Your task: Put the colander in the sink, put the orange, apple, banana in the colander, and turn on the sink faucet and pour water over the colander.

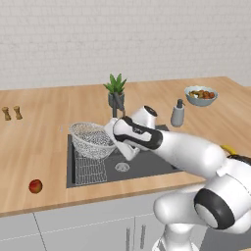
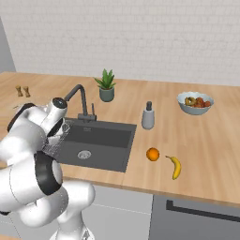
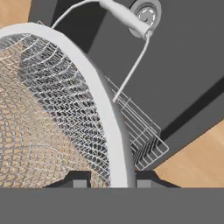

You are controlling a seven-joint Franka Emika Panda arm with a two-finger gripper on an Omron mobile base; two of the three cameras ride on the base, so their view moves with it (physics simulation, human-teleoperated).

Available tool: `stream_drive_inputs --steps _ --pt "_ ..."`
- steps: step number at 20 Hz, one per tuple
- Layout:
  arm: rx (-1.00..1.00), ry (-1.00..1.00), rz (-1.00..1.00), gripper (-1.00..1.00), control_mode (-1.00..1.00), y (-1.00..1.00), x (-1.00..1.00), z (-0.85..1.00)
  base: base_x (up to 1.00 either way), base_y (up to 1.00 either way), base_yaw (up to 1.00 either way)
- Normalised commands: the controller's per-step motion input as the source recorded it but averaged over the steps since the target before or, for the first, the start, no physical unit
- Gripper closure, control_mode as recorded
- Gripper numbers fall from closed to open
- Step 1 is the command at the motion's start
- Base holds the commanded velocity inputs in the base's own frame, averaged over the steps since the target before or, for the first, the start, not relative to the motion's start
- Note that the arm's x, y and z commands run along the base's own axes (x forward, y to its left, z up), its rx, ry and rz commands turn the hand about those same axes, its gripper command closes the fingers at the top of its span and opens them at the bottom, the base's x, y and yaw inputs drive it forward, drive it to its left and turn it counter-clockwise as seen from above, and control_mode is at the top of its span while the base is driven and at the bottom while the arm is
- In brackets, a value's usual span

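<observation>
The end effector (image 3: pixel 112 183) was closed on the rim of the colander (image 1: pixel 91 139), holding it tipped over the sink (image 1: pixel 147 164) so it could go in.

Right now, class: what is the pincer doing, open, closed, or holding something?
Pincer: closed on the rim of the colander, holding it tilted over the sink.

Fine wire-mesh colander (image 3: pixel 48 109) with smooth metal rim, matt dark sink (image 3: pixel 183 65), wood-grain counter (image 1: pixel 39 147)
</observation>
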Motion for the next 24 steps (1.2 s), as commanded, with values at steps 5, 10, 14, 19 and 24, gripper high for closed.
stream_drive_inputs --steps 5,10,14,19,24 --pt "0.00 0.01 0.06 1.00 -1.00 -0.94 -0.01 -0.03 0.00 0.00 0.00" --pt "-0.01 0.03 0.14 1.00 -1.00 -0.80 0.00 0.00 0.00 0.00 0.00" --pt "-0.01 0.01 0.12 1.00 -1.00 -0.52 0.04 -0.02 0.00 0.00 0.00" --pt "-0.03 0.00 0.07 1.00 -1.00 -0.63 0.25 -0.11 0.00 0.00 0.00" --pt "-0.11 0.00 0.05 1.00 -1.00 -0.47 0.28 -0.26 0.00 0.00 0.00"
